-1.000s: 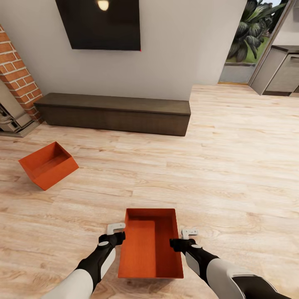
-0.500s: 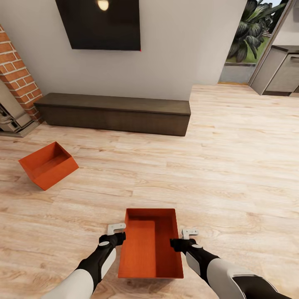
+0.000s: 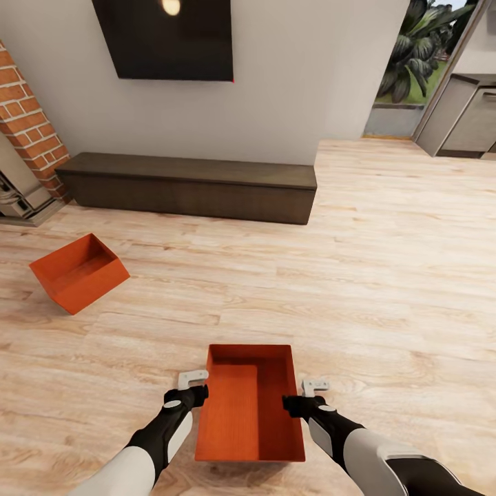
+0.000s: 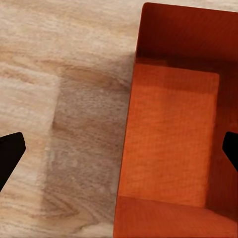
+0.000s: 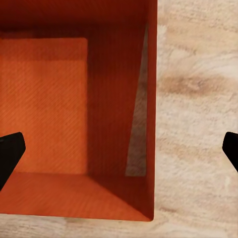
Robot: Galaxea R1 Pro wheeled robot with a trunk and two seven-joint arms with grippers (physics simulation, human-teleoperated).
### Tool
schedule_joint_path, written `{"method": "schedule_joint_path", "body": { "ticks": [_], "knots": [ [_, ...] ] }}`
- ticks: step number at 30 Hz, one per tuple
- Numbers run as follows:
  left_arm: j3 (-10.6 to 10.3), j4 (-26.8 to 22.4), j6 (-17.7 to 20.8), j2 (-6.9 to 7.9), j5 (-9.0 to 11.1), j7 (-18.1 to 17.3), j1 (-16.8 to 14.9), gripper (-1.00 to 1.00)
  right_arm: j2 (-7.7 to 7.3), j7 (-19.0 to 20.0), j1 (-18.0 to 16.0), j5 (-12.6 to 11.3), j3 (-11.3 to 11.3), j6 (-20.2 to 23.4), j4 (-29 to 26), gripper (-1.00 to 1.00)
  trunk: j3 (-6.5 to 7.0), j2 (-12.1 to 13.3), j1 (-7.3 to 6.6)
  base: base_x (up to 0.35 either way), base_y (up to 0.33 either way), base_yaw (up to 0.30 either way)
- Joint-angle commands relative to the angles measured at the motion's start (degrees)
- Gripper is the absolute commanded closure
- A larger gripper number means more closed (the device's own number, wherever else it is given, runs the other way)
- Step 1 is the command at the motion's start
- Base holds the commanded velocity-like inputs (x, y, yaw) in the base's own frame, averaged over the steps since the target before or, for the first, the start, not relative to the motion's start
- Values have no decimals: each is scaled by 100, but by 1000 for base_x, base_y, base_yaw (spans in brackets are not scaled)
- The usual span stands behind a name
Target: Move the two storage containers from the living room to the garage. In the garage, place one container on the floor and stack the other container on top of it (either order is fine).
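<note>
Both grippers stand wide open, each straddling one long wall of the near orange-red container (image 3: pixel 249 406): left gripper (image 3: pixel 196 387) on one side, right gripper (image 3: pixel 303 394) on the other. The second container (image 3: pixel 78 271) stands upright, turned at an angle, on the plank floor (image 3: pixel 358 275) near the brick fireplace (image 3: pixel 24 131).

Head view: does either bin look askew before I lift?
Yes. The far container, left near the brick fireplace, sits upright but turned at an angle. The near container between both grippers sits flat on the wood floor.

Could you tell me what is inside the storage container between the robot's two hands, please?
Nothing: the near storage container shows only its bare orange bottom and walls. The wood floor beneath it is covered.
</note>
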Motion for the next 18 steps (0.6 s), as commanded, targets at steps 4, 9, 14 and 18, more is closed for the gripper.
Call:
{"method": "schedule_joint_path", "body": {
  "ticks": [4, 9, 14, 18],
  "knots": [
    [25, -12, 32, -3, 17, 7, 0, -100, 1, -16, -5, 11, -13, -28, 7, -100, -76, -164, 88, 0, 0, 0],
    [28, -12, 34, -3, 18, 7, 0, -100, 4, -10, -4, 7, -10, -31, 7, -100, -166, -364, 198, 0, 0, 0],
    [28, -5, 34, -3, 17, 7, 0, -100, -21, -8, -5, -15, -5, -28, 8, -100, -255, -565, 308, 0, 0, 0],
    [28, -4, 34, -3, 17, 8, 0, -100, -59, 25, -5, -54, -4, -60, 24, -100, -327, -725, 396, 0, 0, 0]
  ]
}}
